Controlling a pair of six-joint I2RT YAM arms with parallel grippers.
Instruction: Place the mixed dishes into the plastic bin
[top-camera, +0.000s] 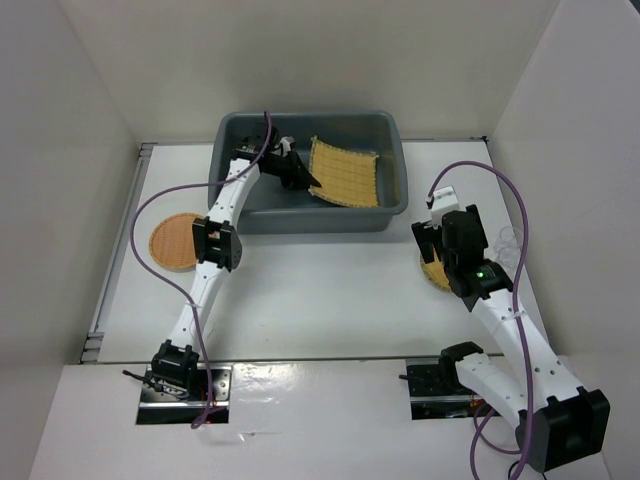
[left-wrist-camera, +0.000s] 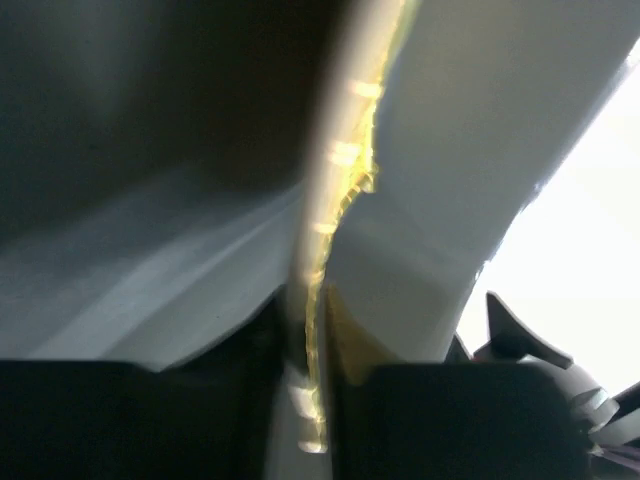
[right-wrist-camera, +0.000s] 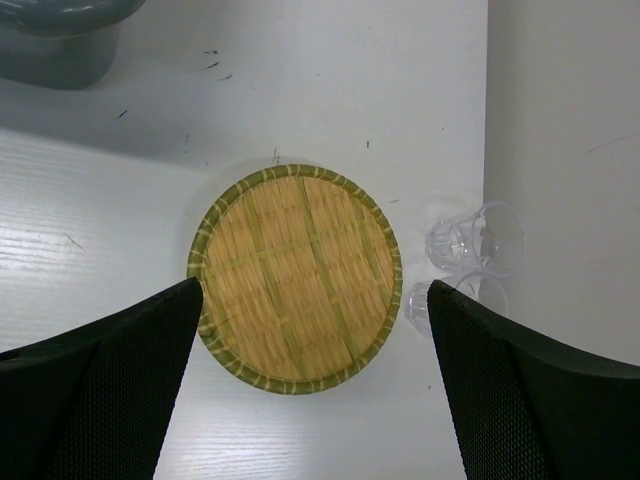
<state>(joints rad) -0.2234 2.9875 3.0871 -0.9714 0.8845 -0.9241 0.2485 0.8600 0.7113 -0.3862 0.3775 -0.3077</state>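
The dark grey plastic bin (top-camera: 230, 140) stands at the back middle of the table. The square yellow slatted mat (top-camera: 345, 172) leans tilted inside it. My left gripper (top-camera: 303, 178) is inside the bin, shut on the mat's left edge; in the left wrist view the mat (left-wrist-camera: 322, 300) shows edge-on between the fingers of the gripper (left-wrist-camera: 315, 400). The round orange-brown disc (top-camera: 177, 241) lies on the table to the left. My right gripper (top-camera: 432, 240) hovers open above the round pale-yellow woven disc (right-wrist-camera: 295, 278), its fingers (right-wrist-camera: 120, 380) standing either side of it, not touching.
Two clear glasses (right-wrist-camera: 475, 238) stand just right of the woven disc, near the right wall. A corner of the bin (right-wrist-camera: 60, 30) shows at the far left of the right wrist view. White walls enclose the table on three sides.
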